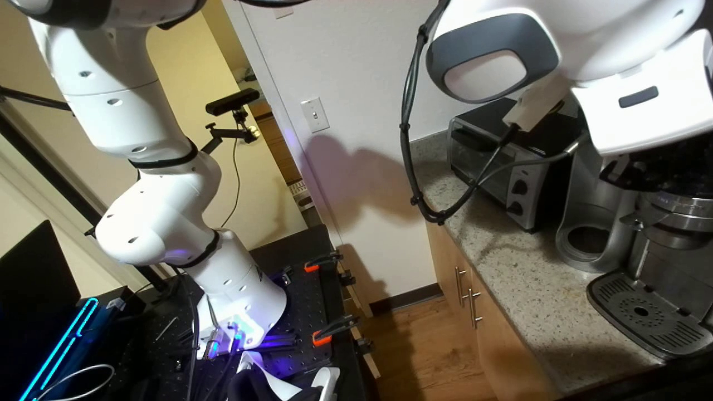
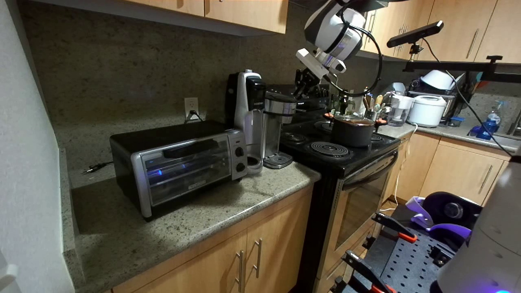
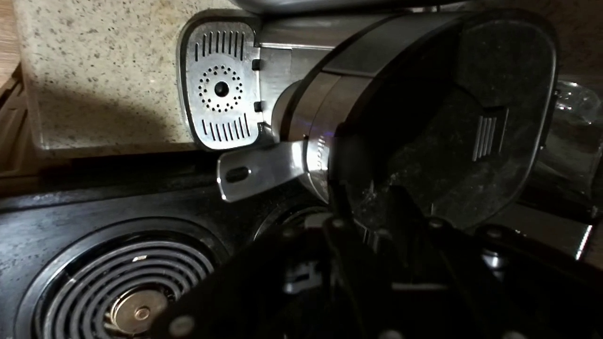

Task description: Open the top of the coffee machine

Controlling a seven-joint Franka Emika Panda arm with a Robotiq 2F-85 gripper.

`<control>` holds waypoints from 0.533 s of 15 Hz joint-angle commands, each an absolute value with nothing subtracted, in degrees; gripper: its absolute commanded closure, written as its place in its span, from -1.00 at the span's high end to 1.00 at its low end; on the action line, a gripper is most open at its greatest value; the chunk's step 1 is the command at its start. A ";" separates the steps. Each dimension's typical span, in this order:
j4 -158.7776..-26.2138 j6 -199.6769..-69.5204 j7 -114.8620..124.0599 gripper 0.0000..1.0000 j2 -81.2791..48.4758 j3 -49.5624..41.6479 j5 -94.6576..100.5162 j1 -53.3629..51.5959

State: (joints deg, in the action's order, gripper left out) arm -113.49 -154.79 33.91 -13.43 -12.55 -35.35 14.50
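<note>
The coffee machine, a tall silver and black brewer (image 2: 243,106), stands behind the toaster oven in an exterior view. Its top, a rounded dark head (image 2: 255,92), looks down flat. Its lower part (image 1: 574,245) also shows in an exterior view, where the arm hides its head. My gripper (image 2: 299,90) is right beside and above the lower steel machine (image 2: 281,109). In the wrist view my gripper (image 3: 368,192) has its dark fingers apart over that machine's dark lid (image 3: 513,80), with nothing between them. Whether they touch it I cannot tell. Its steel handle (image 3: 261,173) sticks out in front.
The toaster oven (image 2: 187,162) sits on the counter (image 2: 228,199). A stove with coil burners (image 3: 136,282) adjoins the steel machine and carries a dark pot (image 2: 352,132). A wall cabinet (image 2: 244,18) hangs above. A cable (image 1: 412,139) loops from the arm.
</note>
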 commanded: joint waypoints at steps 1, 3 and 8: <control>-113.35 -154.16 32.22 0.16 -12.61 -12.04 -37.17 14.98; -113.41 -154.13 32.33 0.47 -12.66 -12.12 -37.07 14.99; -112.99 -154.21 31.69 0.79 -13.34 -11.81 -37.67 15.17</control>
